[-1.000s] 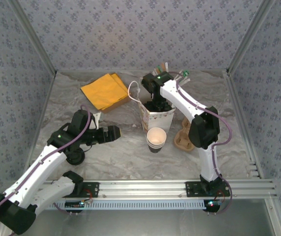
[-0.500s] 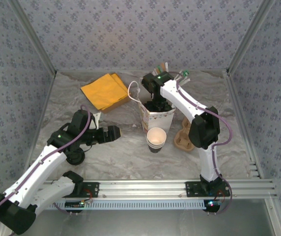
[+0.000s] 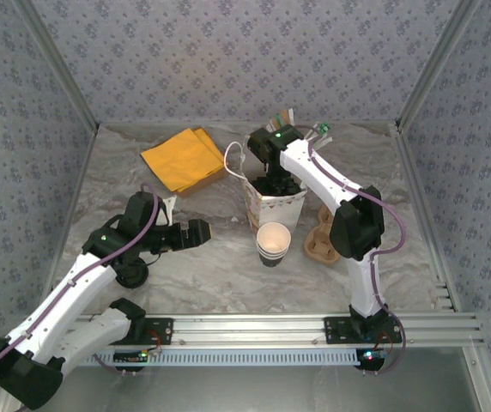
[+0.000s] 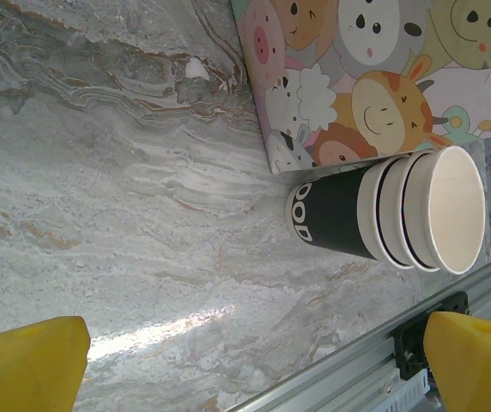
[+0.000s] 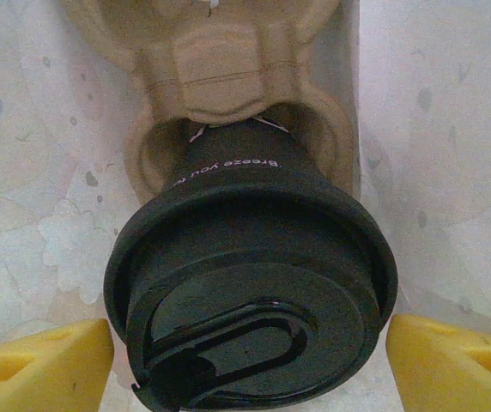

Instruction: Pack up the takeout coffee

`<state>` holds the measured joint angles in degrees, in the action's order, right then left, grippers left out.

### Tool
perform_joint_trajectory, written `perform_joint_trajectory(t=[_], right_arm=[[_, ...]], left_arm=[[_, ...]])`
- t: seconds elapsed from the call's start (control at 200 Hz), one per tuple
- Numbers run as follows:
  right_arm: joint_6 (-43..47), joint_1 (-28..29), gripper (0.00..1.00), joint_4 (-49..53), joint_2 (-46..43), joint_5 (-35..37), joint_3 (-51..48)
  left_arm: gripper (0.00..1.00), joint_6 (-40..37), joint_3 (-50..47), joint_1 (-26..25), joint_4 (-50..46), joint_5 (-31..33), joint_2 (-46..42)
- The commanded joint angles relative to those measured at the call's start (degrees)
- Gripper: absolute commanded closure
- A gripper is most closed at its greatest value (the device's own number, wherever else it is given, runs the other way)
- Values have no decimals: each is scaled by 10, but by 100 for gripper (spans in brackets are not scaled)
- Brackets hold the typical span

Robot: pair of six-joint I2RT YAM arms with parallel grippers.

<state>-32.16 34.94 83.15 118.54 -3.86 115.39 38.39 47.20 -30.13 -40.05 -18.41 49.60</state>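
Note:
A cream-rimmed paper cup with dark rings and a dark base, nested in a short stack, stands in front of the cartoon-print paper bag (image 3: 287, 206). In the left wrist view the stack of empty cups shows beside the bag (image 4: 357, 69). My left gripper (image 3: 201, 233) hovers open left of it, its yellow fingers (image 4: 31, 365) wide apart with nothing between them. My right gripper (image 3: 273, 184) reaches down into the bag. Its fingers (image 5: 44, 360) are open on both sides of the takeout coffee, a black-lidded cup (image 5: 254, 292) seated in a cardboard carrier (image 5: 228, 51).
A second brown carrier (image 3: 321, 240) lies right of the bag, partly behind the right arm. Orange napkins (image 3: 183, 159) sit at the back left. Straws and stirrers (image 3: 284, 116) stand at the back. The aluminium rail (image 4: 348, 378) runs along the near edge.

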Motion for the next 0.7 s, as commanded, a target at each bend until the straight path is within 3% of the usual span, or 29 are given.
perform_joint_trajectory(t=[0.0,0.695], right_arm=[[-10,6,15,25,-23,7,18],[-15,10,15,34,-25,10,31]], left_arm=[[0,-4,13,-3,9,4,-2],[0,-3,11,-3,9,3,-3]])
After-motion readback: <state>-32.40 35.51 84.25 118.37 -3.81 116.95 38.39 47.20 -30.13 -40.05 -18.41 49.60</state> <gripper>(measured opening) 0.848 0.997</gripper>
